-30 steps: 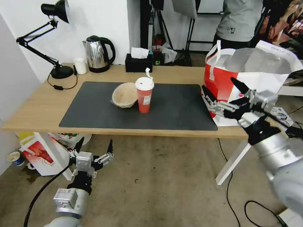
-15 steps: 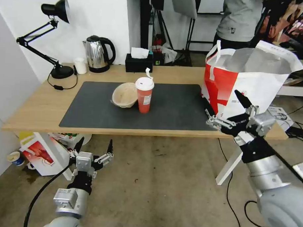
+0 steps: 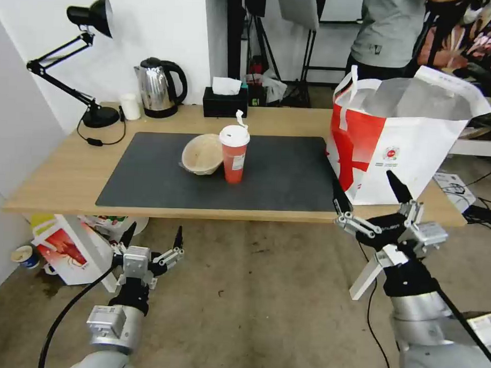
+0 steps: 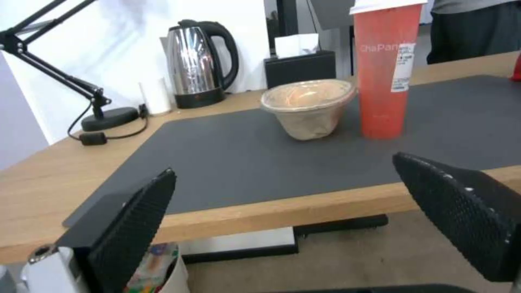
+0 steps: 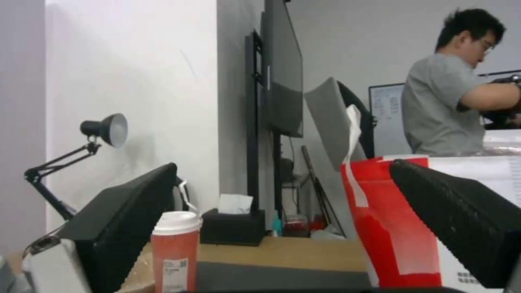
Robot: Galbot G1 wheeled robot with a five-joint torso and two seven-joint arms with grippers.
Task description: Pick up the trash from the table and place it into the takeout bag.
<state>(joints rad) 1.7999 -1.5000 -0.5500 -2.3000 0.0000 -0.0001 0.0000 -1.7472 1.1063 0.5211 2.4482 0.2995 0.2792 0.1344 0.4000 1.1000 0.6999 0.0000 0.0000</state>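
On the dark mat of the table (image 3: 58, 177) stand a red cup (image 3: 233, 154) with a white lid and, touching its left side, a tilted beige pulp bowl (image 3: 202, 153). Both appear in the left wrist view, bowl (image 4: 309, 106) beside cup (image 4: 382, 69). The takeout bag (image 3: 408, 136), white with a red panel and foil lining, stands open at the table's right end. My right gripper (image 3: 363, 178) hangs open and empty well above table height, in front of the bag. My left gripper (image 3: 155, 229) is open and empty, a little above table height, in front of the table's front left edge.
At the table's back stand a desk lamp (image 3: 94, 55), a kettle (image 3: 158, 87), a small white cup (image 3: 131, 106) and a black tissue box (image 3: 225, 100). A red-and-white carton (image 3: 66, 250) sits on the floor under the table. Cables trail on the floor at right.
My right gripper has dropped and drawn back from in front of the bag's red panel to in front of the bag's lower part, still well above table height. The left arm has not moved.
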